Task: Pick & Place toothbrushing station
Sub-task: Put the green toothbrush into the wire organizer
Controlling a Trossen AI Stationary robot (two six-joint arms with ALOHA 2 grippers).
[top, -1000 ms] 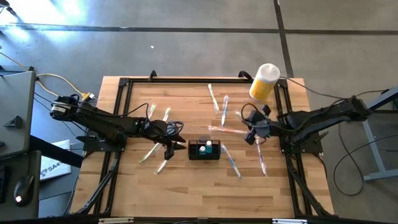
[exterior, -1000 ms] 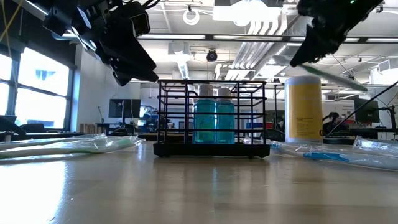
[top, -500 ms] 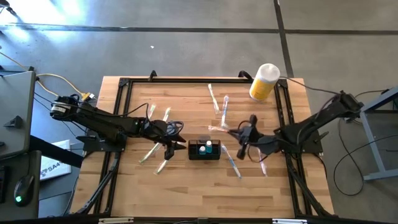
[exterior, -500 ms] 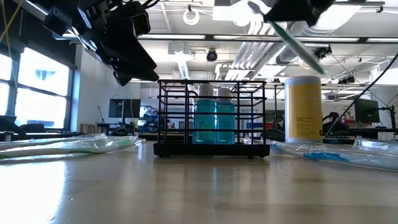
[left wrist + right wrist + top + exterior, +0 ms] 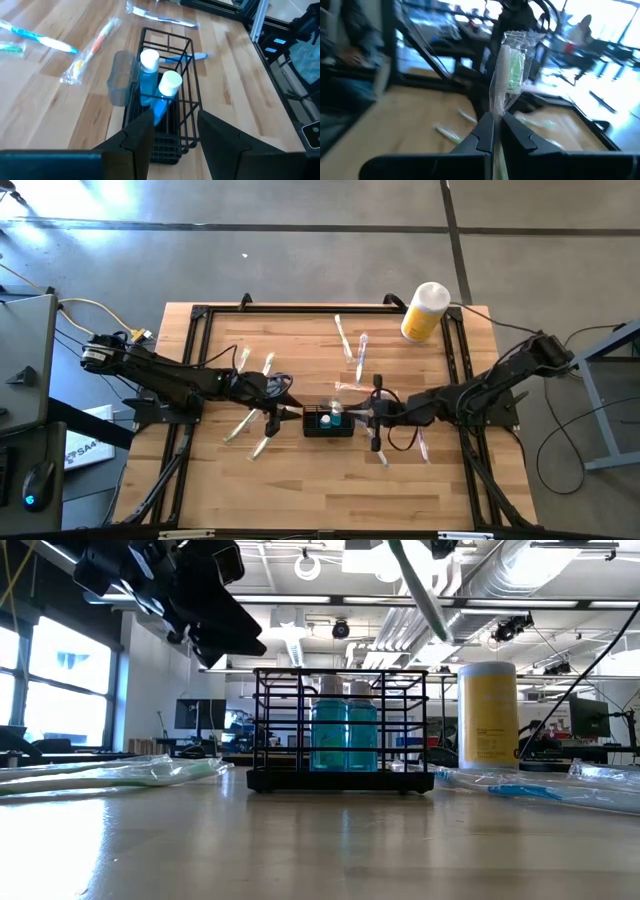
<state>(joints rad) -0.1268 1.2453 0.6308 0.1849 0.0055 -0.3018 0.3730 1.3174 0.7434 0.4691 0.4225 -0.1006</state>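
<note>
Holding wrapped green toothbrush (image 5: 507,70) upright in pinch, right end effector (image 5: 372,412) sits just beside caddy's right end, likely lining up drop-in; black wire-mesh caddy (image 5: 329,422) stands mid-worktop (image 5: 300,490), holding two blue white-capped bottles (image 5: 150,80) (wrapped brushes lie scattered around); left end effector (image 5: 172,132) hovers spread at caddy's left end, empty; yellow cylinder (image 5: 425,311) far corner
</note>
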